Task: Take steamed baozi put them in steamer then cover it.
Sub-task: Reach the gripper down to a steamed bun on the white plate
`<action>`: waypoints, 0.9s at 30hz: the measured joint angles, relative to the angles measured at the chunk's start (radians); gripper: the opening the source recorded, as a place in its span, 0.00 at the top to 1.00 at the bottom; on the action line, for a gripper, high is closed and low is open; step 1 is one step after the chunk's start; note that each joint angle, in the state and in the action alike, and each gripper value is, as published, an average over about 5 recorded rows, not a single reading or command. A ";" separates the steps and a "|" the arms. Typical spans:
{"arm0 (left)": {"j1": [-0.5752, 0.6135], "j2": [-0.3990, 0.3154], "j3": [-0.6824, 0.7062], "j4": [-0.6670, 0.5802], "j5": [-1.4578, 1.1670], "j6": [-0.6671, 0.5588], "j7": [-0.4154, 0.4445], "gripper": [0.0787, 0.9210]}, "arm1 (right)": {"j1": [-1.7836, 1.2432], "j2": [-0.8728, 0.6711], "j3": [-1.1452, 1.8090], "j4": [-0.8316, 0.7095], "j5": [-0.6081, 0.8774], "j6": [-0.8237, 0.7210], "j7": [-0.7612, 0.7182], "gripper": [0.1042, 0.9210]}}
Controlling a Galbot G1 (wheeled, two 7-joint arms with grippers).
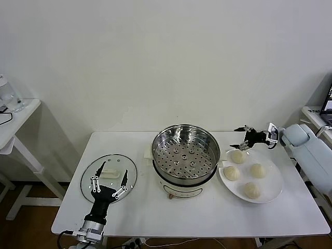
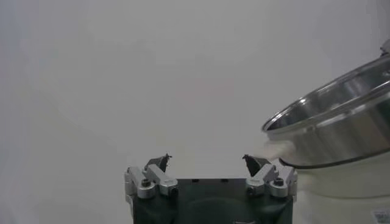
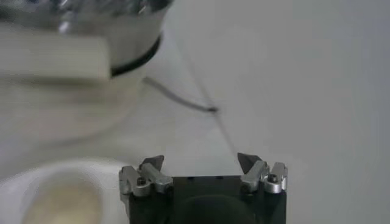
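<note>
— Four steamed baozi [image 1: 245, 171] counted, all on one white plate [image 1: 273, 191] on the white table [image 1: 207, 215]; none in the steamer [image 1: 185, 151]. One steamer, one cover [image 1: 109, 178].

— Any markings?

— A small label on the steamer's white base, too small to read.

— Position of the grippers?

— Right gripper [image 1: 243, 138] hangs at the plate's far edge, just beside the rearmost bun, fingers spread, nothing between them. Its wrist view shows a bun off to the left of its fingers [image 3: 150, 165]. Left gripper [image 1: 109, 185] is over the near edge of the cover, which lies flat on the table left of the steamer; jaws apart, empty, with the cover's white handle just beyond the fingertips.

— Steamer?

— Centre of table, uncovered, perforated tray bare.
</note>
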 measured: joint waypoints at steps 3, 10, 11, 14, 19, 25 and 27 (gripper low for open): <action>0.000 0.000 0.000 0.002 0.000 -0.002 0.000 0.12 | 0.019 0.029 -0.015 -0.038 -0.071 0.013 -0.018 0.12; 0.003 -0.004 0.001 0.005 0.000 -0.005 -0.002 0.12 | 0.044 0.081 -0.032 -0.111 -0.193 0.031 -0.026 0.12; 0.004 -0.005 0.001 0.005 0.000 -0.006 -0.002 0.12 | 0.046 0.086 -0.032 -0.119 -0.205 0.033 -0.026 0.12; 0.005 -0.006 0.001 0.007 0.000 -0.009 -0.002 0.12 | 0.050 0.099 -0.033 -0.139 -0.235 0.037 -0.027 0.12; 0.004 -0.007 0.003 0.008 0.000 -0.010 -0.002 0.12 | 0.051 0.116 -0.033 -0.166 -0.277 0.043 -0.025 0.12; 0.001 -0.007 0.003 0.010 0.000 -0.011 -0.002 0.12 | 0.051 0.131 -0.033 -0.189 -0.306 0.048 -0.014 0.16; -0.001 -0.007 0.002 0.012 0.000 -0.011 -0.002 0.12 | 0.052 0.136 -0.033 -0.194 -0.312 0.050 -0.010 0.19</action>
